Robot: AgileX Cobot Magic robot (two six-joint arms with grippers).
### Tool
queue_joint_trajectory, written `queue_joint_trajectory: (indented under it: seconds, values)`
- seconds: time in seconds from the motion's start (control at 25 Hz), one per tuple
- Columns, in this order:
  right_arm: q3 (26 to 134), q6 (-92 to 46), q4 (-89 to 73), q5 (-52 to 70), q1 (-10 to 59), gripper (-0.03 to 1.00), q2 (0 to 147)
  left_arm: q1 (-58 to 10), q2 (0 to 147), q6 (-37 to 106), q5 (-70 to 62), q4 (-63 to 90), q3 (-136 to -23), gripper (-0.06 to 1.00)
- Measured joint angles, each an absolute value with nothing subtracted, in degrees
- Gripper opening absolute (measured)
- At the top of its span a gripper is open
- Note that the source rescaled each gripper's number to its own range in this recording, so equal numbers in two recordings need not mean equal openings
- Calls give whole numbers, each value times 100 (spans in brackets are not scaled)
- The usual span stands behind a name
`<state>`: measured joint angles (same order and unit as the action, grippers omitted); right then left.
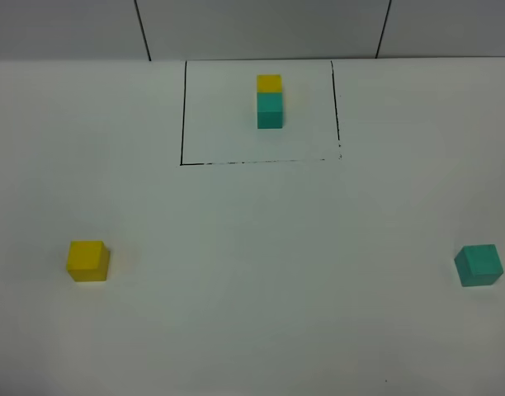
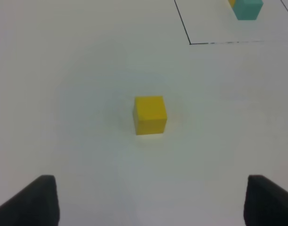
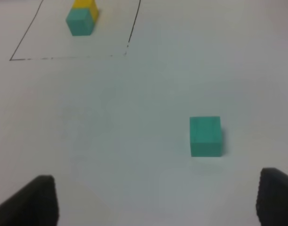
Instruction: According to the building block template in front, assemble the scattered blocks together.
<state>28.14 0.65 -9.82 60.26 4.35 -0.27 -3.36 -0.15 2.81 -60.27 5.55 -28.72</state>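
Template [image 1: 269, 101] beyond yellow block [image 1: 88, 261], teal block [image 1: 479, 265]

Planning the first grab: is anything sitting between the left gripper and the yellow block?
Nothing visible does: only bare table lies between the left gripper, jaws wide apart, and the yellow block.

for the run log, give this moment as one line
yellow block: left, apart | teal block: right, apart | template: far centre | left gripper: open, empty | right gripper: open, empty
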Motion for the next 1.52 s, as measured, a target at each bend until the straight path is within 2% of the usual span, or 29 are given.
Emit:
queue_joint_trajectory:
  seconds: [0.84, 1.08, 1.52]
  values:
    - [2814, 65, -982, 6026, 435, 72, -27, -336, 143, 181, -5918, 322, -2992, 69]
    - [2814, 65, -982, 6026, 435, 72, -27, -336, 2099, -205, -6132, 104, -3719, 77]
    - [2814, 76, -982, 6026, 435, 72, -27, -422, 6694, -457, -6067, 105, -4926, 77]
